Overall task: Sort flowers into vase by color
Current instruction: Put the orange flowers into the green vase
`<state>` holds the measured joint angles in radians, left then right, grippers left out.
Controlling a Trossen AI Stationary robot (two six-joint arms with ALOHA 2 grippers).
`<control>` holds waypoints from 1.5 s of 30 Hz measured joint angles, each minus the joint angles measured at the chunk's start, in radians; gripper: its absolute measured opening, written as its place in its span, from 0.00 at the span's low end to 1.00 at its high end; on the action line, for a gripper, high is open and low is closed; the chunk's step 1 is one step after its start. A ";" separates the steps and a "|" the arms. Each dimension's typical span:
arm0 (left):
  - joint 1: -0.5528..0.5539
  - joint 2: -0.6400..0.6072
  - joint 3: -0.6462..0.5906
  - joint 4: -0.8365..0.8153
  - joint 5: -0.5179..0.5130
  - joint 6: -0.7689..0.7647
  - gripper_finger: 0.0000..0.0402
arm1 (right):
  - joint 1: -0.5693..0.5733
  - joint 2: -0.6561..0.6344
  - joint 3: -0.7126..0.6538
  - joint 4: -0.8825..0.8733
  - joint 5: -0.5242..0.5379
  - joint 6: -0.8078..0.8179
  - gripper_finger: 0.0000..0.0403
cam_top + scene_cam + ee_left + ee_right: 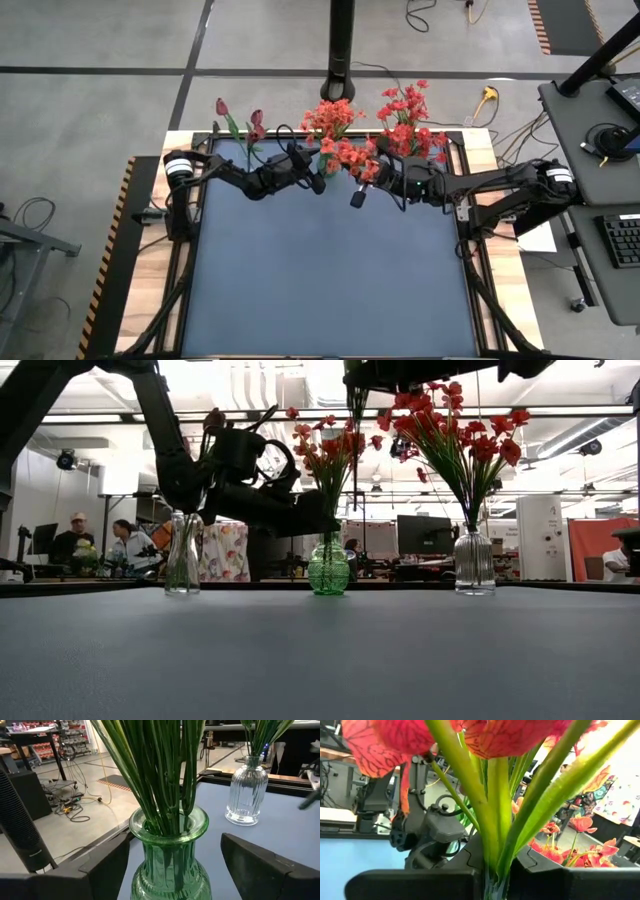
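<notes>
The right pincer (492,880), clamped on upright green flower stems (495,815), hangs well above the green ribbed glass vase (170,865), which the open, empty left pincer (175,870) straddles.

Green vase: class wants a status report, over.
Left gripper open around the green vase neck. Right gripper shut on flower stems above the table. Nothing seen blocking the vase mouth.

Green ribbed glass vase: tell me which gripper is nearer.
Left. The left gripper flanks the green ribbed glass vase; the right gripper, clamping flower stems, is held high above it.
</notes>
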<state>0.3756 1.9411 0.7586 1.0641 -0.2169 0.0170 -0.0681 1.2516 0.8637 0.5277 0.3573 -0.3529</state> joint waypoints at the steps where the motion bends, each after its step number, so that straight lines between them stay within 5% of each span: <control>1: 0.000 0.000 0.000 0.000 0.000 0.000 0.73 | -0.003 0.005 0.005 0.001 0.000 0.000 0.07; 21: 0.000 0.000 -0.001 -0.013 -0.001 0.000 0.64 | -0.100 0.144 0.122 0.008 -0.128 0.012 0.07; 45: 0.000 -0.001 -0.002 -0.027 -0.002 0.000 0.51 | -0.149 0.173 0.164 0.009 -0.130 -0.025 0.07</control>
<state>0.3759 1.9404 0.7570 1.0374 -0.2184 0.0168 -0.2169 1.4246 1.0279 0.5369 0.2268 -0.3779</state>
